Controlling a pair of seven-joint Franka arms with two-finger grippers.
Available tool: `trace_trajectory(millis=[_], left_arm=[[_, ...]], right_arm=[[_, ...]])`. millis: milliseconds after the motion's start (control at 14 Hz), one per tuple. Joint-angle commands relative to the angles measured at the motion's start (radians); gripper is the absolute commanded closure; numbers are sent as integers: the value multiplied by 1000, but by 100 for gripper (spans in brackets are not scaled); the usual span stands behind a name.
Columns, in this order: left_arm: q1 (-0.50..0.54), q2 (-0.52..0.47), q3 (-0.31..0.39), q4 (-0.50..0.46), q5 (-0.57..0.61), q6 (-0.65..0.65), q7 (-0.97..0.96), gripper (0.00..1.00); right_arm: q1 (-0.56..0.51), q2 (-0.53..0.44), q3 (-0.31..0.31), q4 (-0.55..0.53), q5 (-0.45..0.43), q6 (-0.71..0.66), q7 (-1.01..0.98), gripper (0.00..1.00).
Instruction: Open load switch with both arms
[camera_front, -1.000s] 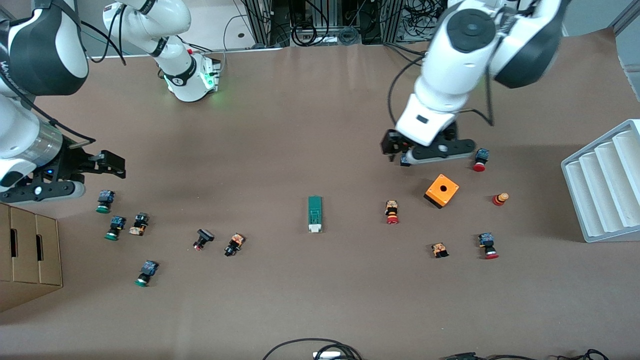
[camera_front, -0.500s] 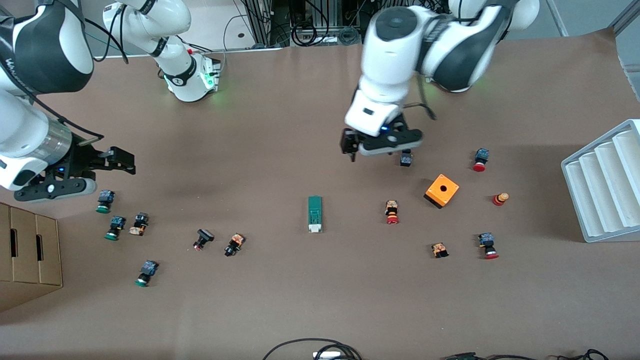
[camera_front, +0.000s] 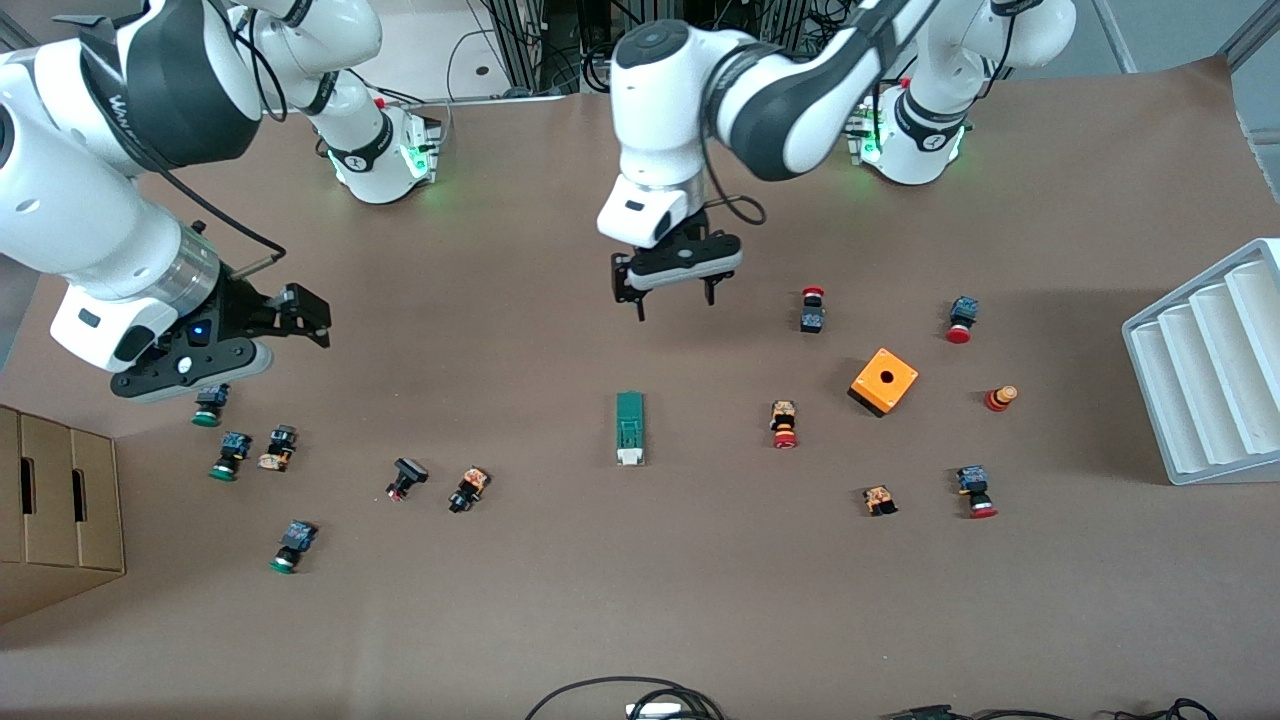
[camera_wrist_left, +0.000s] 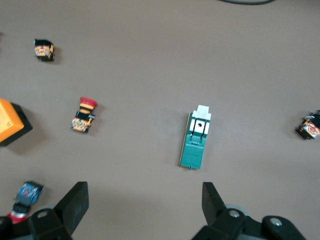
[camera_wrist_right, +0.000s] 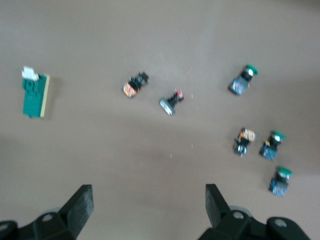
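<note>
1. The load switch (camera_front: 629, 428) lies flat near the middle of the table, untouched, green body pointing at the robots' bases and white end piece toward the front camera; on a clock face laid over the front view it sits just past centre toward 6 o'clock.

2. The left gripper (camera_front: 674, 290) hangs above bare table at about 12 o'clock of the switch, fingers spread wide and holding nothing. Its wrist view shows the switch lying well right of the middle of the gap, ahead of the right-hand fingertip, so you are not yet lined up.

3. The right gripper (camera_front: 263, 318) hovers over the right arm's end of the table, roughly 10 o'clock of the switch and well apart from it, fingers also wide and empty, above a green-capped push button (camera_front: 208, 403).

4. You appear to be in the approach, with nothing yet grasped. Bring each gripper down over its own end of the switch: one to pin the green body, the other to take the white end piece.

5. Square the fingers across the narrow sides before descending; the block looks light and likely to skid if nudged by one finger first.

6. Keep the right arm's path clear of the black push button (camera_front: 406, 477) and the orange-backed one (camera_front: 468, 489) beside it.
</note>
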Motion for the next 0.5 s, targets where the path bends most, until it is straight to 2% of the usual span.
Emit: trace_trajectory(millis=[0, 143, 429], left_arm=[[-69, 77, 10, 29, 138, 36, -144, 0], [-103, 128, 10, 30, 233, 62, -223, 0], [-160, 243, 11, 30, 431, 123, -261, 0]], right_arm=[[15, 51, -4, 21, 24, 66, -5, 0], [24, 88, -4, 21, 24, 89, -5, 0], [55, 164, -4, 21, 27, 177, -55, 0]])
